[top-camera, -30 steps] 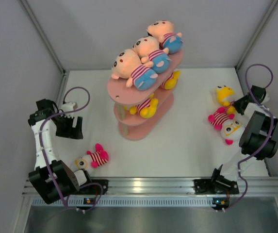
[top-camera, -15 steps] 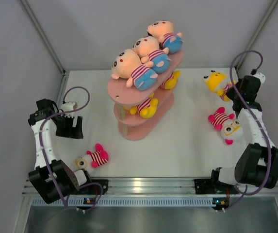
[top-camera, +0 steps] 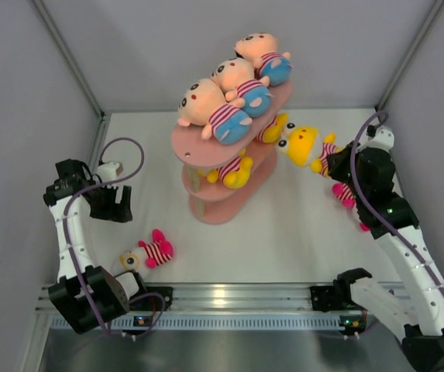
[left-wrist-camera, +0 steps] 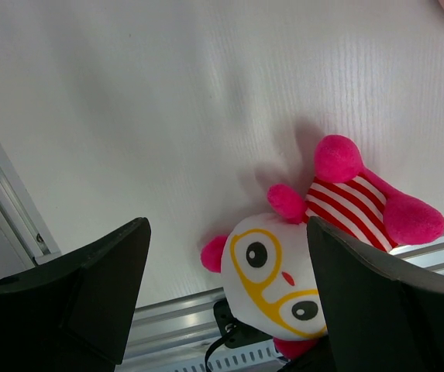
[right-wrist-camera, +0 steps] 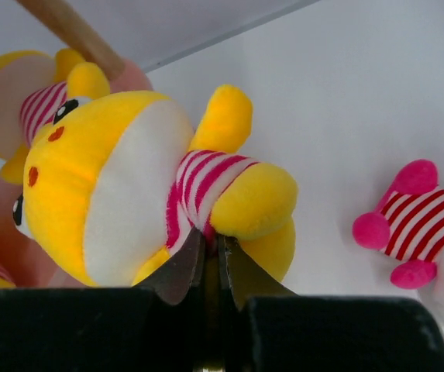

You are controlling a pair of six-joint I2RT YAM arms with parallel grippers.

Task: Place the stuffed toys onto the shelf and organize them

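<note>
White table point(top-camera: 307, 225), pink shelf point(top-camera: 223, 208), two pink toys point(top-camera: 148, 253) point(right-wrist-camera: 407, 221)

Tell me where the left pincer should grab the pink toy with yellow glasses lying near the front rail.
Take the pink toy across its striped torso, coming straight down. It lies flat and face up, and the torso looks narrower than the round head, so the open left pincer should close around it.

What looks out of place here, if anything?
Two pink toys lie on the table, off the shelf. A yellow toy hangs mid-air beside the shelf, pinched by its striped shirt in the right arm's jaws.
</note>
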